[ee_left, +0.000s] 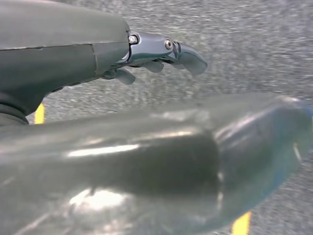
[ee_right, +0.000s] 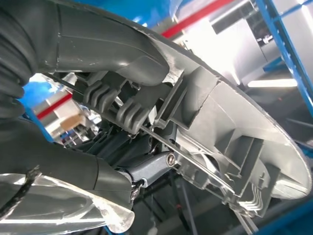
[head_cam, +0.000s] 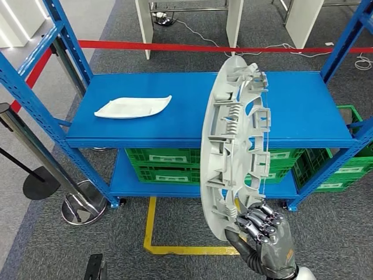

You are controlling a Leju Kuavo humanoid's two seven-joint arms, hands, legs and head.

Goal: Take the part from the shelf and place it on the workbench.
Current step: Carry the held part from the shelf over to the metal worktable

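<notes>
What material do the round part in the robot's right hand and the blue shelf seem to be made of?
The round wheel cover in the right hand looks like moulded grey plastic with a matte finish: thin ribs and clips stand on its inner side. The blue shelf looks like painted sheet metal, smooth with a slight sheen and perforated uprights, though the pictures cannot confirm this.
</notes>
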